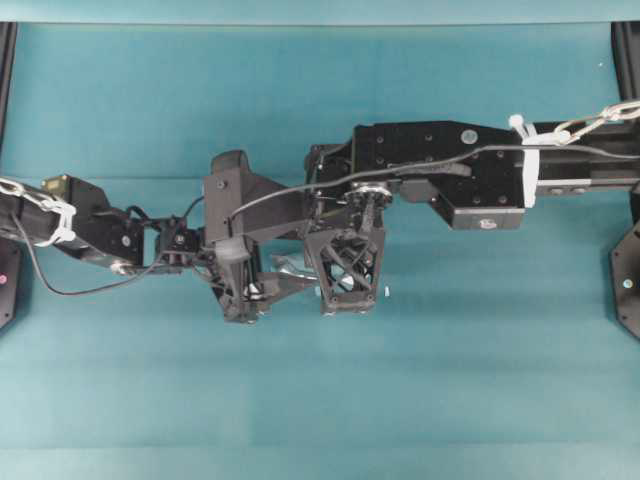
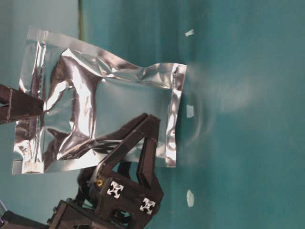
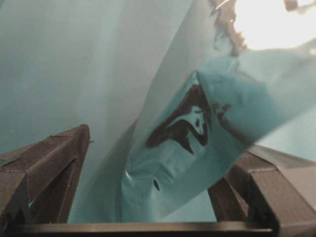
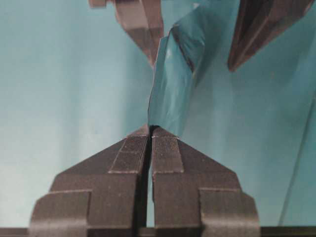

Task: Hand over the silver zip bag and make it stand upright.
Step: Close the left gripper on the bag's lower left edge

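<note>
The silver zip bag (image 2: 95, 105) is a crinkled foil pouch held off the teal table between the two arms. Only a sliver of it (image 1: 287, 267) shows from overhead. My right gripper (image 4: 150, 130) is shut on the bag's (image 4: 173, 79) flat edge; from overhead it (image 1: 340, 295) is right of the bag. In the table-level view its black finger (image 2: 21, 104) pinches that edge. My left gripper (image 3: 163, 148) is wide open with the bag (image 3: 197, 148) between its fingers, not clamped. It (image 1: 245, 300) sits left of the bag, and its fingers (image 4: 143, 29) straddle the bag's far end.
The teal cloth (image 1: 450, 400) covers the whole table. A tiny white speck (image 1: 387, 291) lies beside the right gripper, and a few more specks (image 2: 189, 110) show at table level. Black frame posts (image 1: 628, 280) stand at the side edges.
</note>
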